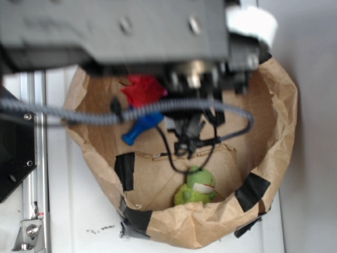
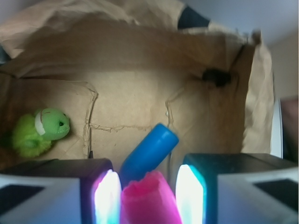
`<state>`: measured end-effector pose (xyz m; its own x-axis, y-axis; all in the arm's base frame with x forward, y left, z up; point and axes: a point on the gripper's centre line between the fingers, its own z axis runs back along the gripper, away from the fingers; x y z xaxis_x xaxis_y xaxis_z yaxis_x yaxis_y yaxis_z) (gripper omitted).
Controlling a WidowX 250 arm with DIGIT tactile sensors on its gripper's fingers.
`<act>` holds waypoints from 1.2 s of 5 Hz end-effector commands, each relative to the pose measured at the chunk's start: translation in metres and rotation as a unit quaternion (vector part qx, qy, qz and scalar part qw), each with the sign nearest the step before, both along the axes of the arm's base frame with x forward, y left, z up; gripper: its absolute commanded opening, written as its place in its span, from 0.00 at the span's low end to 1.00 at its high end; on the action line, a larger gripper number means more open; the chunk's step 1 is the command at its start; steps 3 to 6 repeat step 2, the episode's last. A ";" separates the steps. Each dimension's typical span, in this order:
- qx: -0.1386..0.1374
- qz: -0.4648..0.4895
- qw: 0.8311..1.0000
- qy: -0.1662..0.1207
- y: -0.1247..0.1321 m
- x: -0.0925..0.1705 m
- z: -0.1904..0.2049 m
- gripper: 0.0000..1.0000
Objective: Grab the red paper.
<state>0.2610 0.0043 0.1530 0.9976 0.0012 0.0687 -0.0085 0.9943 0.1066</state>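
The red paper (image 1: pixel 141 88) is a crumpled wad held between my gripper's fingers, just above the blue bottle (image 1: pixel 141 126). In the wrist view the red paper (image 2: pixel 149 199) looks pink and sits between my two lit fingertips. My gripper (image 2: pixel 148 196) is closed on it, and no gap shows on either side of the wad. In the exterior view my gripper (image 1: pixel 143 96) is mostly hidden under the blurred arm.
The blue bowling-pin bottle (image 2: pixel 150 153) lies just beyond the paper. A green plush frog (image 1: pixel 196 187) (image 2: pixel 39 131) sits near the bag's front wall. The bag's crumpled walls (image 1: pixel 274 137), patched with black tape, ring everything. A grey cable (image 1: pixel 105 113) crosses above.
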 end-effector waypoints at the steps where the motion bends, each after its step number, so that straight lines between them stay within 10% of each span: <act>1: 0.011 0.006 0.999 -0.039 -0.028 0.008 0.016 0.00; 6: -0.006 -0.005 0.999 -0.046 -0.028 0.007 0.015 0.00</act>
